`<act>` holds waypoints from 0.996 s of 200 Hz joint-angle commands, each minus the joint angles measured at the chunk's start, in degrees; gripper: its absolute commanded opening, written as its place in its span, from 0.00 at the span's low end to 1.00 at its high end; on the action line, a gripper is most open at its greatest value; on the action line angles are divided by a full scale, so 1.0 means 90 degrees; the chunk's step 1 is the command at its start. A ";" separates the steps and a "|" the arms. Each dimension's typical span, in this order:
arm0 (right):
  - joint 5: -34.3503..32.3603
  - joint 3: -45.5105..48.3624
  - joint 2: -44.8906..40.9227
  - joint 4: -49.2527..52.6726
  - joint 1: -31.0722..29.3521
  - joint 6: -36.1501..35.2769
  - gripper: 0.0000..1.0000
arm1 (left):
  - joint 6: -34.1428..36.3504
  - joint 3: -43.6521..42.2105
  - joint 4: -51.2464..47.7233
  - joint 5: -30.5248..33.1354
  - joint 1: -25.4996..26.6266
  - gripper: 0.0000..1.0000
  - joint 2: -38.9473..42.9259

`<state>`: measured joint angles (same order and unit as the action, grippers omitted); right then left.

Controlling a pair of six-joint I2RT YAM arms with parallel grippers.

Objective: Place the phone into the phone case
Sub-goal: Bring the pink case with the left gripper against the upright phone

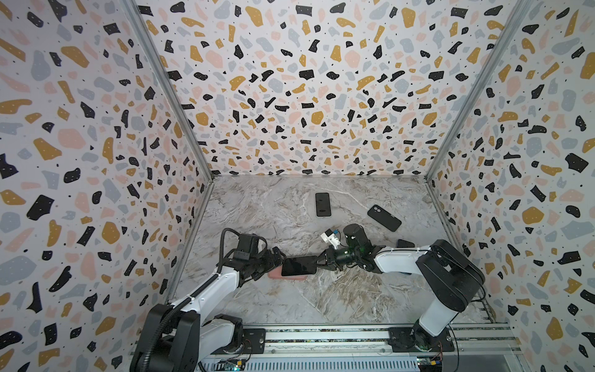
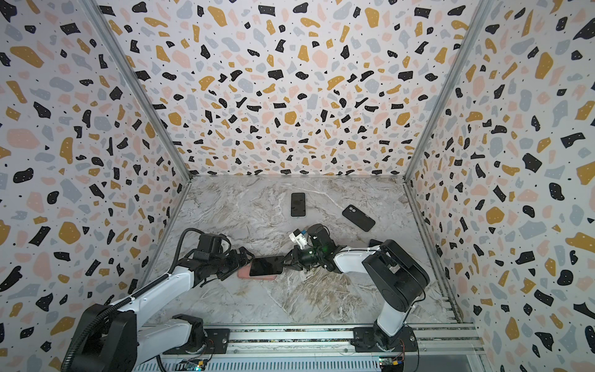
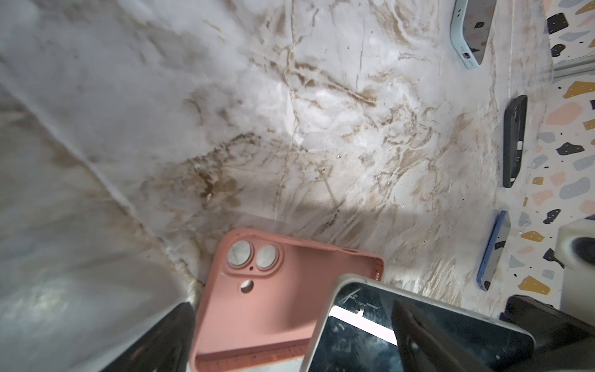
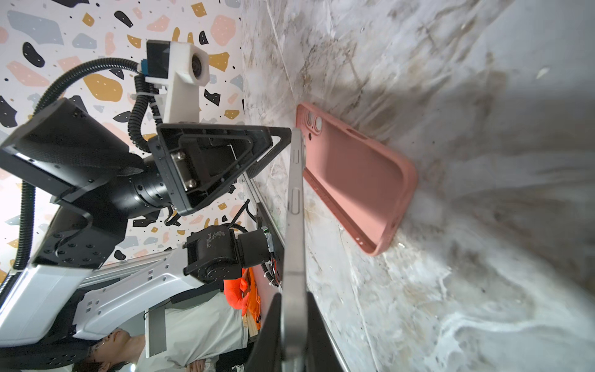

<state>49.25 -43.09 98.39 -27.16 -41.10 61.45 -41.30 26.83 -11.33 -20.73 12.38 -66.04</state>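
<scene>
Phone pinched by its right end in my right gripper, above pink case, near-left of centre; left gripper wide. Align edges, seat left end first.

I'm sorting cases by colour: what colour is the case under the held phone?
The case is salmon pink, clearest in the left wrist view.
</scene>
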 commanded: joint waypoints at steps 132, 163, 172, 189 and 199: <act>0.0446 -0.0421 0.0631 -0.0473 -0.0091 0.0471 0.00 | -0.0092 -0.0408 0.0580 -0.0423 -0.0126 0.95 -0.0040; 0.0375 -0.0599 0.0748 -0.0072 -0.0155 0.0273 0.00 | -0.0122 -0.0471 0.0604 -0.0431 -0.0126 0.95 0.0031; 0.0349 -0.0655 0.0780 0.0023 -0.0168 0.0224 0.00 | -0.0146 -0.0510 0.0633 -0.0440 -0.0126 0.95 0.0035; 0.0318 -0.0732 0.0844 0.0170 -0.0190 0.0142 0.00 | -0.0184 -0.0573 0.0697 -0.0452 -0.0126 0.95 0.0062; 0.0287 -0.0781 0.0866 0.0267 -0.0198 0.0092 0.00 | -0.0197 -0.0603 0.0721 -0.0475 -0.0126 0.95 0.0079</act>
<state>51.00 -47.68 105.86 -27.24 -42.06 64.16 -42.26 22.90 -6.11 -23.55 11.51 -65.93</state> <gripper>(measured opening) 0.111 0.948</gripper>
